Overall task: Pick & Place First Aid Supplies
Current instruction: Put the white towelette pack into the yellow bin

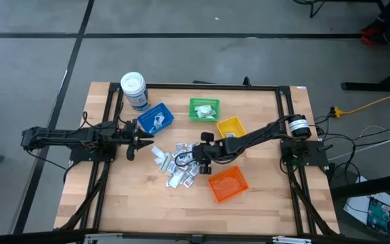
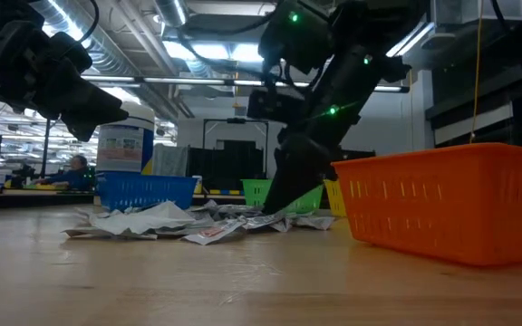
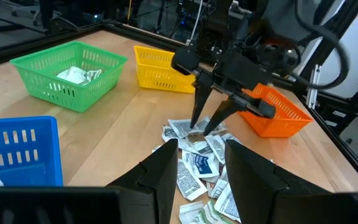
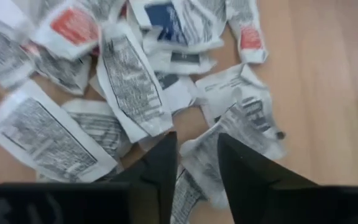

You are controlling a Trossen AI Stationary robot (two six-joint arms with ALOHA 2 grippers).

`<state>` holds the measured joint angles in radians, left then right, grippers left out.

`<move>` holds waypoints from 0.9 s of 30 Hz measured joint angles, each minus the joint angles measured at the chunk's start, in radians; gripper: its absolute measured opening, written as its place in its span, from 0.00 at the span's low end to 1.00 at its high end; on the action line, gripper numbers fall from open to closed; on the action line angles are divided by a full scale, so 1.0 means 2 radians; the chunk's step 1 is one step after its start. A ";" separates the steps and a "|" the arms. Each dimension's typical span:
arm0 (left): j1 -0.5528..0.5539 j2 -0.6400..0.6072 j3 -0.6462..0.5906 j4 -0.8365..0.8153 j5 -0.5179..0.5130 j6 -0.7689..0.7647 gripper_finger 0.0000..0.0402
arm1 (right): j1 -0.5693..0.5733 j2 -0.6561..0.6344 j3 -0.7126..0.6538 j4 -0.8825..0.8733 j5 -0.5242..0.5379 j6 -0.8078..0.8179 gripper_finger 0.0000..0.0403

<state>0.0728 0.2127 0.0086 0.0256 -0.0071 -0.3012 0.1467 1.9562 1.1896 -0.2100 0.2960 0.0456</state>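
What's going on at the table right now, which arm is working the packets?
The right gripper is down on the heap of small flat white and grey paper packets in the middle of the wooden table, fingers open and nothing lifted yet. The left gripper hovers open beside the pile, empty. The blue plastic basket and green plastic basket already hold packets; the orange plastic basket looks empty.

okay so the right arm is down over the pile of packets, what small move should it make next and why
Probably close the right end effector on the packet between its fingertips, then lift. Its fingers stand apart, tips down in the pile of packets, and nothing looks gripped. The left end effector waits open beside the blue bin.
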 joint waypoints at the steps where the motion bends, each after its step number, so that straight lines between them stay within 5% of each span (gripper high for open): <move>1: 0.000 0.000 0.000 0.000 0.000 0.000 0.32 | 0.000 0.004 0.000 0.000 0.000 0.000 0.25; 10: 0.000 0.000 0.000 0.000 0.000 0.000 0.32 | 0.000 0.008 0.000 0.004 0.001 0.000 0.03; 15: 0.000 0.000 0.000 0.000 0.000 0.000 0.32 | 0.000 0.004 0.001 -0.009 -0.006 0.000 0.02; 27: 0.000 0.000 0.000 0.000 0.000 0.000 0.32 | -0.034 -0.068 0.003 -0.025 -0.155 0.059 0.01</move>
<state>0.0729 0.2131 0.0086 0.0257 -0.0071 -0.3012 0.0794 1.8205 1.1950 -0.2603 -0.0133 0.1645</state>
